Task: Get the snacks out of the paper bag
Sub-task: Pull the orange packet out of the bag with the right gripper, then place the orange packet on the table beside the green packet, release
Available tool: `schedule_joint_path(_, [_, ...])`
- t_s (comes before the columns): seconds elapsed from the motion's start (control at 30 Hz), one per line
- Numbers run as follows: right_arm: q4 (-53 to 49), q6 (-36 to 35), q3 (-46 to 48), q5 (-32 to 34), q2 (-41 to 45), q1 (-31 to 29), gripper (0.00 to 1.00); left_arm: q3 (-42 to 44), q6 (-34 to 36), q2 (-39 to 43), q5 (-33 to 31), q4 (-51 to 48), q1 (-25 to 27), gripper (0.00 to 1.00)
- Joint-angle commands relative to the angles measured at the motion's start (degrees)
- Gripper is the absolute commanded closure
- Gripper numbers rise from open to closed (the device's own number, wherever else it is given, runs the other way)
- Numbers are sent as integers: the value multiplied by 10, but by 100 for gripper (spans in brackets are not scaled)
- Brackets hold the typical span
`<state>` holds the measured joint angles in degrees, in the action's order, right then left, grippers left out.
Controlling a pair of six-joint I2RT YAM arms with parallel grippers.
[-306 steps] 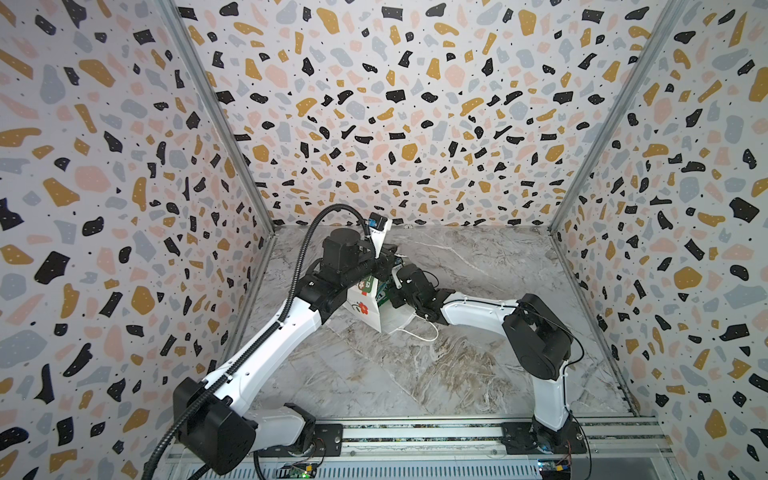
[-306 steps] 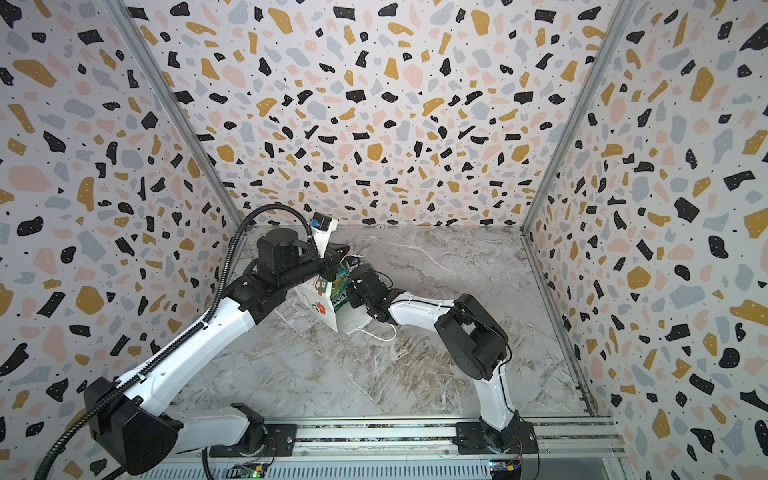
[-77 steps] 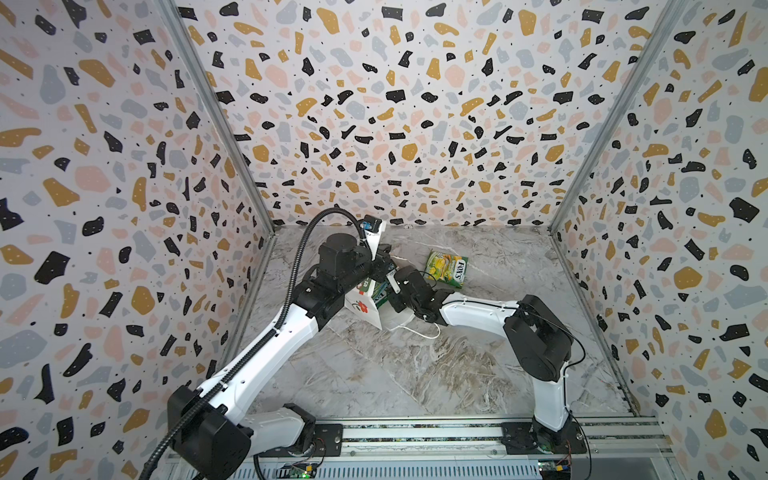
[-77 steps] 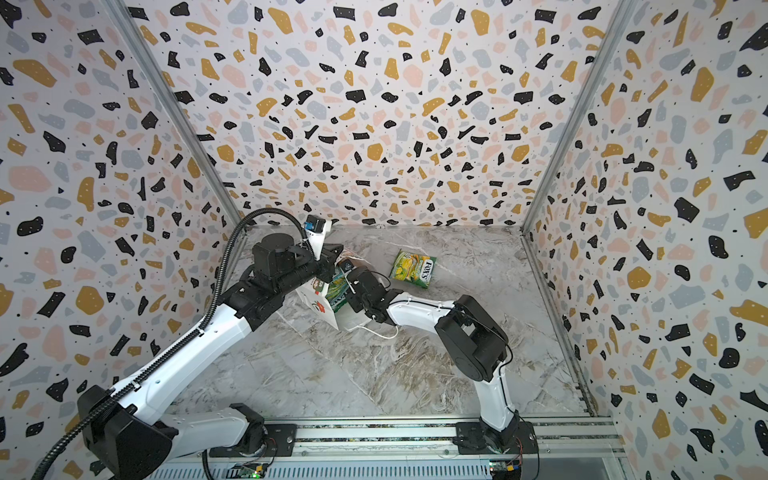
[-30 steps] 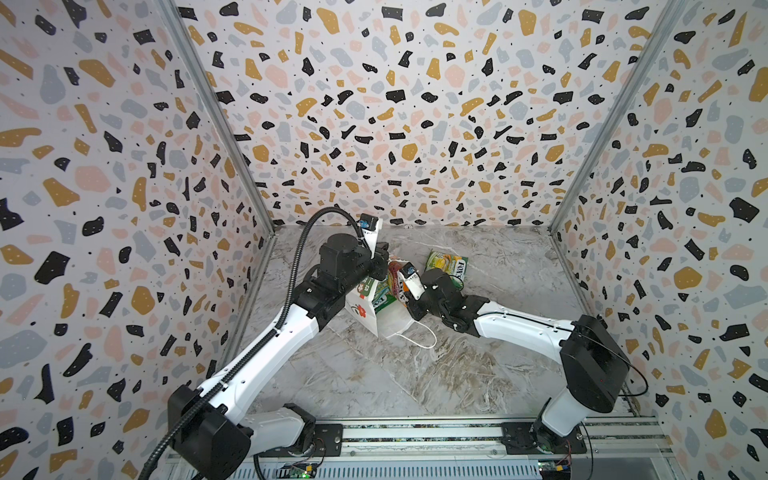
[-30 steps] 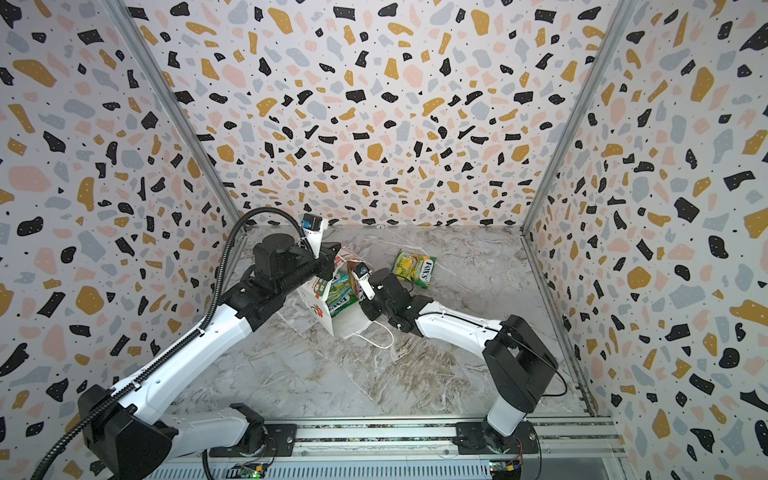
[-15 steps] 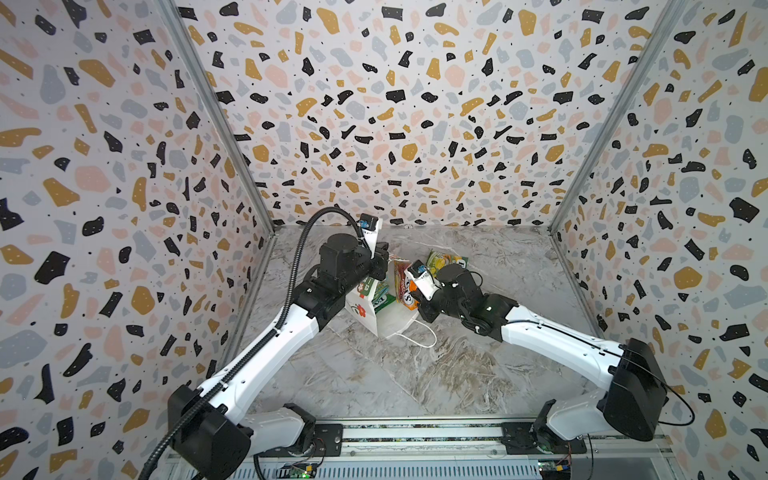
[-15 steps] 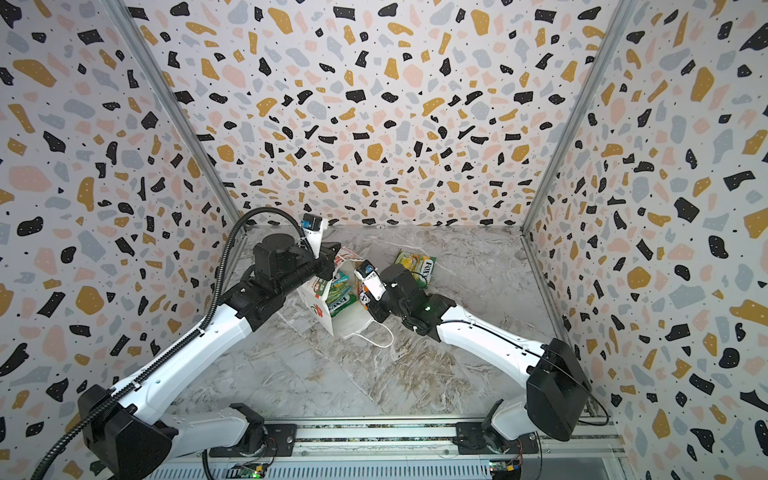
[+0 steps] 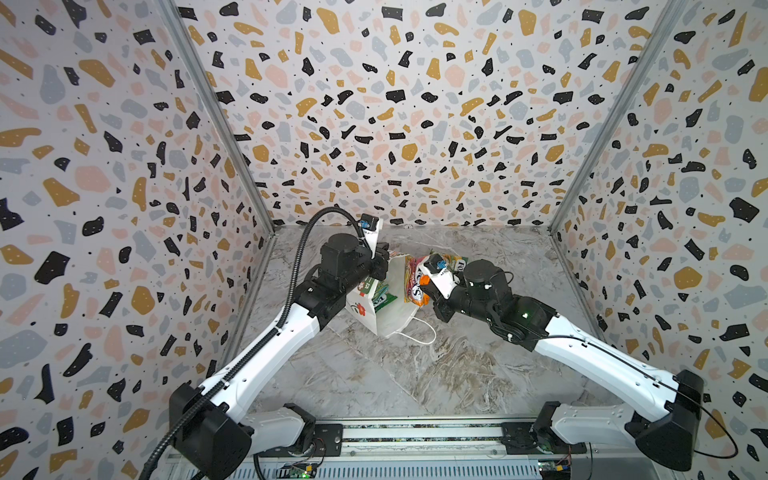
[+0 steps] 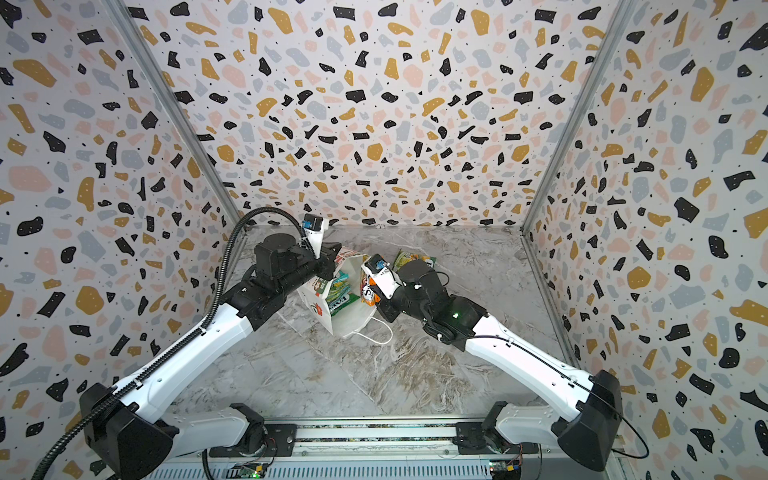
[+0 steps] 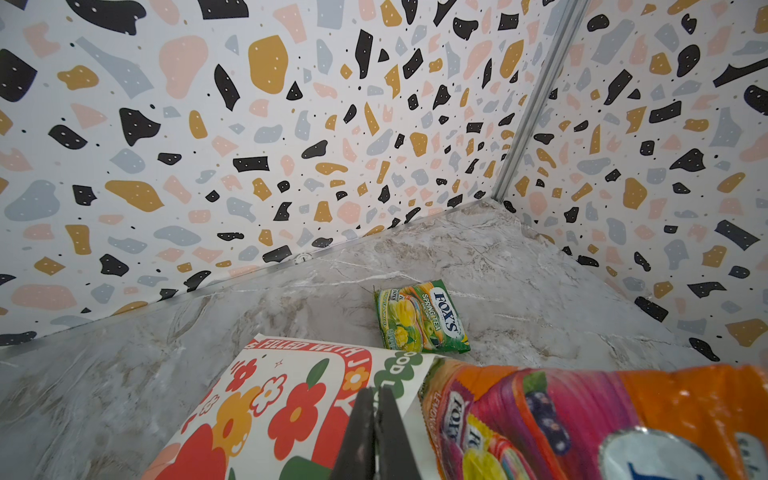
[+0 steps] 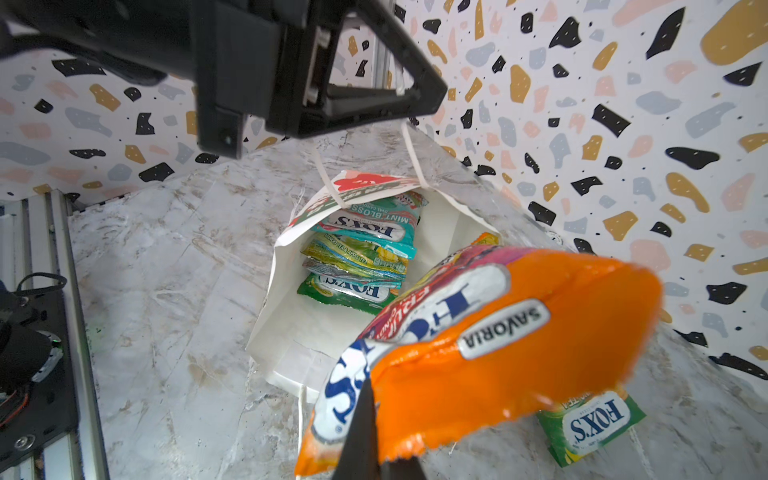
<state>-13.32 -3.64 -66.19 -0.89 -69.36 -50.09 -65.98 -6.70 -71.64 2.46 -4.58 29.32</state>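
Left tool pinches the cord handle to steady the paper bag; right tool clamps the orange packet.

In a top view the paper bag is set on the marble tabletop just left of the frame's centre, its mouth turned to the right. The left gripper is placed at the bag's upper edge, and the cord handles run up to it. Inside the bag, in the right wrist view, three packets are stacked: the FOX'S Mint Blossom packet, the Mango Tea packet and a third FOX'S packet. The FOX'S fruit packet is held at the right gripper, just right of the bag's mouth. The FOX'S Spring Tea packet lies on the tabletop behind it, apart from the bag.
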Motion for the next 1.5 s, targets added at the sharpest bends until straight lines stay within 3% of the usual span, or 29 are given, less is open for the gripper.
schedule_joint_path(0.0, [11,-16,-30,46,35,0,100,3,-2,0,-3,34,0,100])
schedule_joint_path(0.33, [2,-5,-11,68,91,55,100,3,-1,-1,-2,34,0,100])
schedule_joint_path(0.67, [-38,28,10,6,68,221,100,3,0,-1,-3,33,0,100])
schedule_joint_path(1.07, [3,15,42,-96,-45,355,100,3,2,0,-3,32,0,100])
schedule_joint_path(1.47, [34,-7,-38,-237,-221,403,100,3,1,-4,1,32,0,100])
